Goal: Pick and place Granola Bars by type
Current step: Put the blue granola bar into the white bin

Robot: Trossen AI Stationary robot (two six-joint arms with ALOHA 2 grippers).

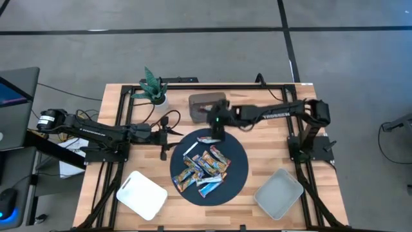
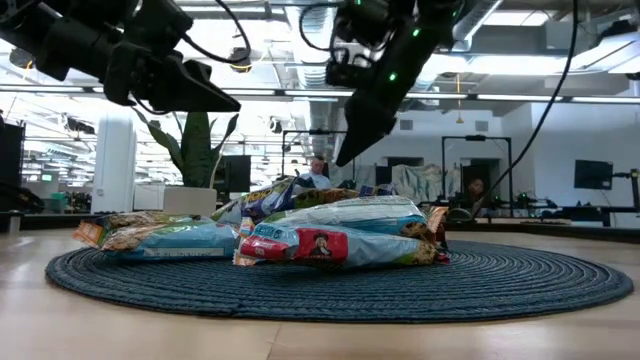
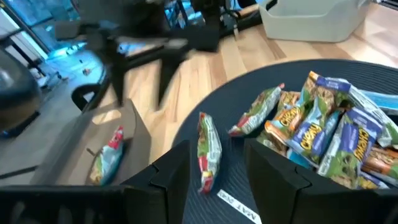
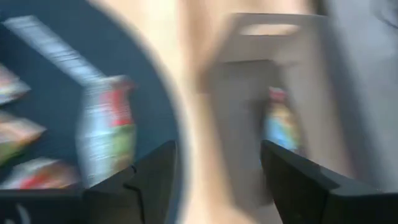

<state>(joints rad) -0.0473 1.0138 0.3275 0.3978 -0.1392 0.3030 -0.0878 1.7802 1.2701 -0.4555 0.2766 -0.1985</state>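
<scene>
Bars [image 1: 205,169] sit piled on the mat [image 1: 239,169], just below the right gripper [image 1: 216,132], which hangs partly open and empty. One bar [image 3: 209,151] lies ahead of the open, empty left gripper [image 1: 165,136].

My two arms are dark, nearly black, built from slim tube-like links with thicker round joints between them. My right arm [image 1: 277,113] carries white lettering along its long link, reading TROSSEN, and a small green light shines near its wrist. My left arm [image 1: 96,132] also has a line of white marking, and thin black cables curl beside its wrist. My fingers [image 3: 171,180] are black, broad and angular, with flat matte faces and hard edges.
</scene>
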